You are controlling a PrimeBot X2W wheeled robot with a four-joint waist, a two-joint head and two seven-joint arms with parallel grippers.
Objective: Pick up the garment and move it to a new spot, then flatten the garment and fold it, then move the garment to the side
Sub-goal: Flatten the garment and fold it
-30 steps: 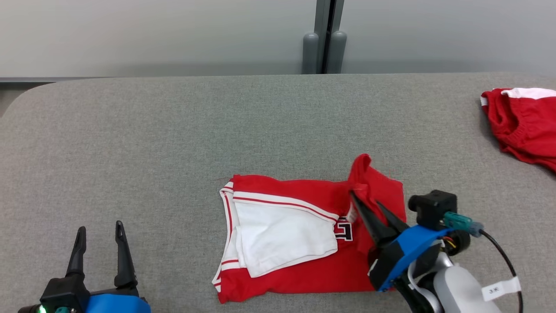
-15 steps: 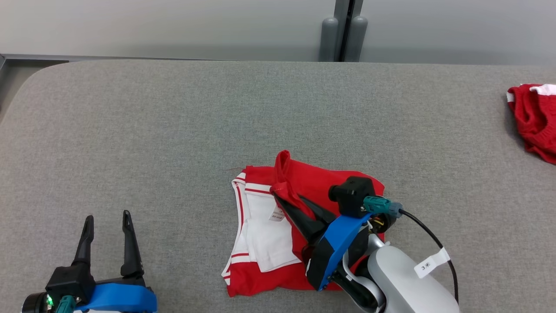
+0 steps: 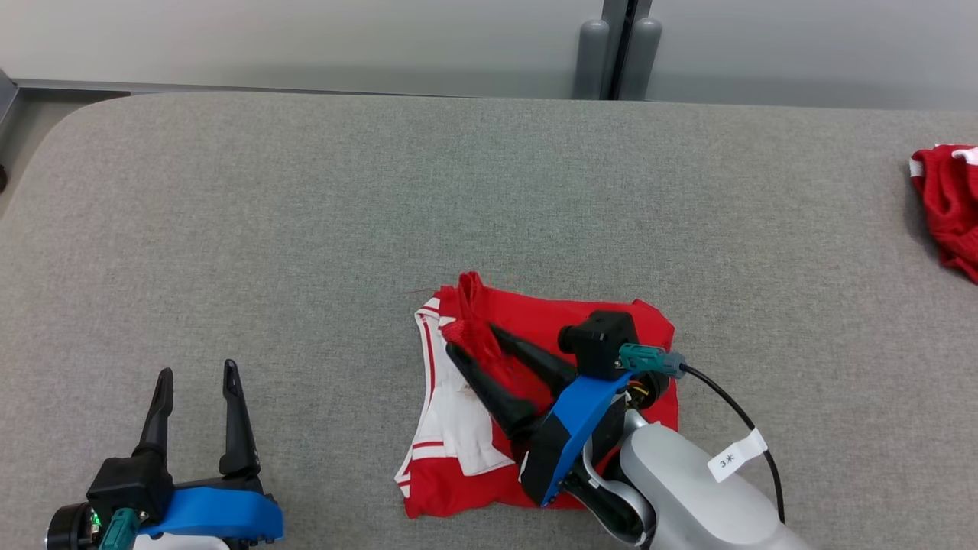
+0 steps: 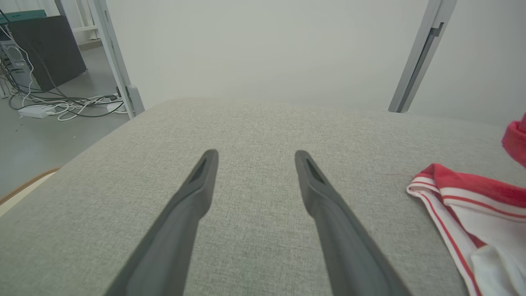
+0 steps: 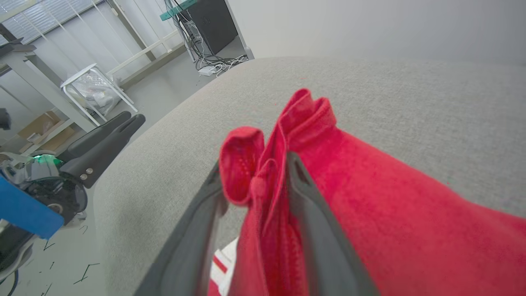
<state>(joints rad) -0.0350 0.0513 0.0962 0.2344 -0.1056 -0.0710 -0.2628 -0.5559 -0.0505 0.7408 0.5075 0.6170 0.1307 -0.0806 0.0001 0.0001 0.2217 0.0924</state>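
Garment (image 3: 535, 313) at counter (image 3: 306, 229) middle, near front edge, right half laid over left. Right tool (image 3: 474, 342) spread, red hem (image 3: 467, 325) bunched loose inside. I plan: drop hem flush on left edge, withdraw straight, no snag. Left tool (image 3: 196, 372) spread, idle, well apart.

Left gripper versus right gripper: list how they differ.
The left gripper is over bare grey table; the right gripper is over the folded red-and-white garment. Nothing sits within the left gripper's jaws; bunched red fabric sits within the right gripper's. Shared: both stand open, with long dark fingers.
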